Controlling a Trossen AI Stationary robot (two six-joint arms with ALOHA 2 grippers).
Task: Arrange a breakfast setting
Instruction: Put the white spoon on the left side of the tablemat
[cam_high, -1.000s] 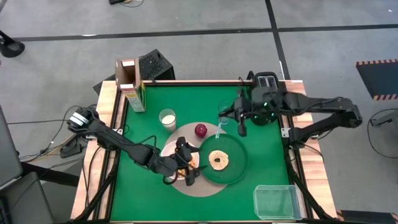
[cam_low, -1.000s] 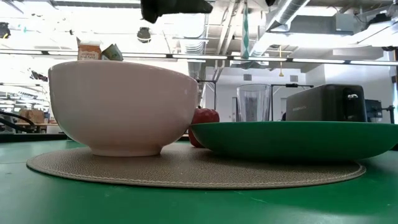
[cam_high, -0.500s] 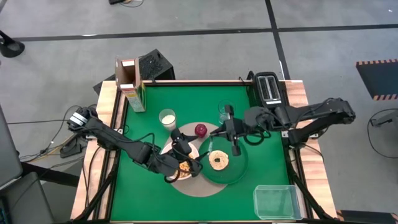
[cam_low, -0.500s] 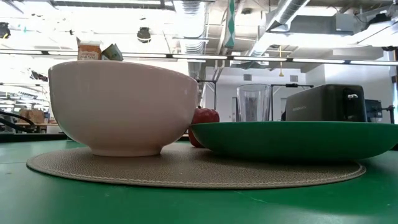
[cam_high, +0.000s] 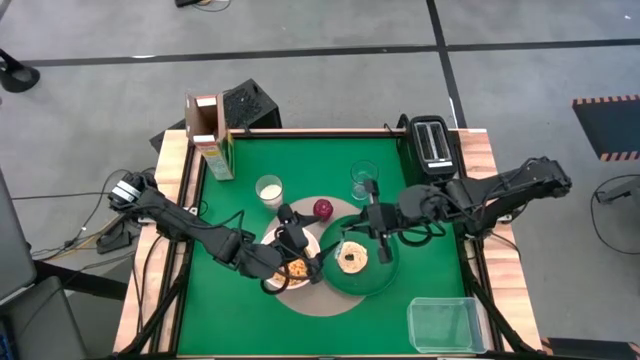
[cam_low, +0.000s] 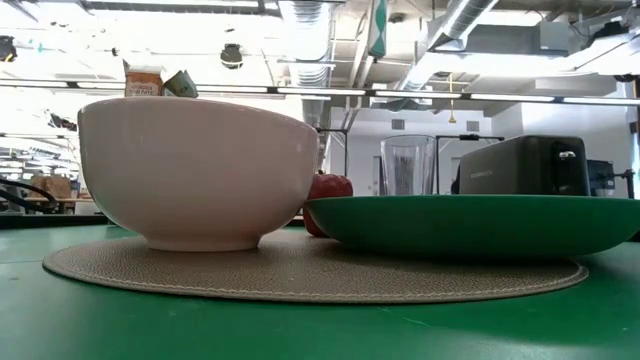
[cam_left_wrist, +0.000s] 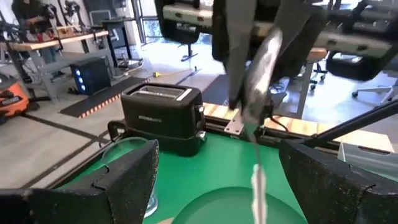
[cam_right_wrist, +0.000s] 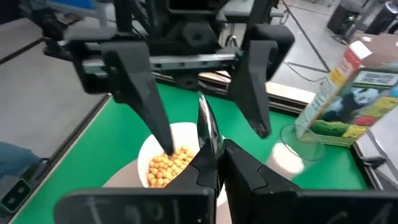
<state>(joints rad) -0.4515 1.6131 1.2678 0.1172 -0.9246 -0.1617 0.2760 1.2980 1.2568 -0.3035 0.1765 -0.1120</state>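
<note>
Spoon step now: your right pincer (cam_high: 378, 238) grips the silver spoon (cam_right_wrist: 208, 127), hovering over the dark-green plate (cam_high: 385, 278). Your left pincer (cam_high: 296, 236) gapes wide over the white bowl (cam_low: 195, 170); next, I'd pass the spoon gently to that pincer.

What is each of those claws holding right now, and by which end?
The right gripper pinches the silver spoon by its bowl end, over the dark-green plate. The left gripper is open, holding nothing, over the white bowl.

The high camera is looking straight down on the whole green table (cam_high: 250, 150), while the low one is sitting at tabletop height close behind the white bowl (cam_low: 195, 170), facing the room. The wrist cameras are facing each other across that bowl, and only the right one is showing it.
</note>
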